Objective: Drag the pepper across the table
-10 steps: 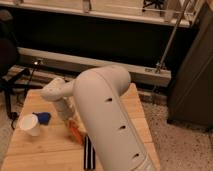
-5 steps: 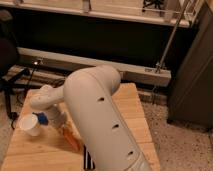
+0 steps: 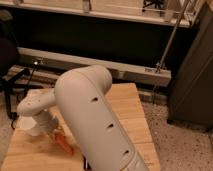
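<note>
This looks like a robot test area in a lab or office building rather than a home. A large white robot arm [image 3: 95, 120] reaches over a plain slatted wooden counter [image 3: 132, 115], with its closed jaws low over the counter's left part. The counter stands alone on a speckled hard floor [image 3: 175, 135]. Around it are a long dark wall panel with a pale rail [image 3: 90, 62], a slanting metal pole [image 3: 172, 37], a tall dark cabinet [image 3: 192, 65] at the right and a black office chair [image 3: 7, 55] at the left.
</note>
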Motion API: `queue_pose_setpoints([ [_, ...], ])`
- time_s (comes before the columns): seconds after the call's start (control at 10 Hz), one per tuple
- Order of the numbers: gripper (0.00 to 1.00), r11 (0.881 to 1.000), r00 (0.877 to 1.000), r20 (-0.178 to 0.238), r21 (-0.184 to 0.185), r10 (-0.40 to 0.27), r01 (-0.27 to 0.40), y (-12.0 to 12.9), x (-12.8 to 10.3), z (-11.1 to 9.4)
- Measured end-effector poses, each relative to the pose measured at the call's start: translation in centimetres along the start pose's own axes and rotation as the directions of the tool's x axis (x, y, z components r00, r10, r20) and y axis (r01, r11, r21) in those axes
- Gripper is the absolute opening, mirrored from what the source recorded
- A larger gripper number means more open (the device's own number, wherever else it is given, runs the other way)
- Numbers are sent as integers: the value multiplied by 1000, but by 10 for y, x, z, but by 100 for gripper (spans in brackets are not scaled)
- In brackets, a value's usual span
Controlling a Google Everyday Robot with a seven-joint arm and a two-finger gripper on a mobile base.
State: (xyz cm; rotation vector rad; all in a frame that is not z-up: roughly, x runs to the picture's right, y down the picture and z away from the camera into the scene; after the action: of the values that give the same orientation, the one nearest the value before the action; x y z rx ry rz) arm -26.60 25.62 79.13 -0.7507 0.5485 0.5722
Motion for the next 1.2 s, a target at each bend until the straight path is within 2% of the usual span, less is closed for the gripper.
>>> queue_pose_setpoints([
  [0.7,2,997,997,18,26,-73,72,30,-7,-9],
  [1.2,2,994,993,46,23,-104,103,46,-16,-13],
])
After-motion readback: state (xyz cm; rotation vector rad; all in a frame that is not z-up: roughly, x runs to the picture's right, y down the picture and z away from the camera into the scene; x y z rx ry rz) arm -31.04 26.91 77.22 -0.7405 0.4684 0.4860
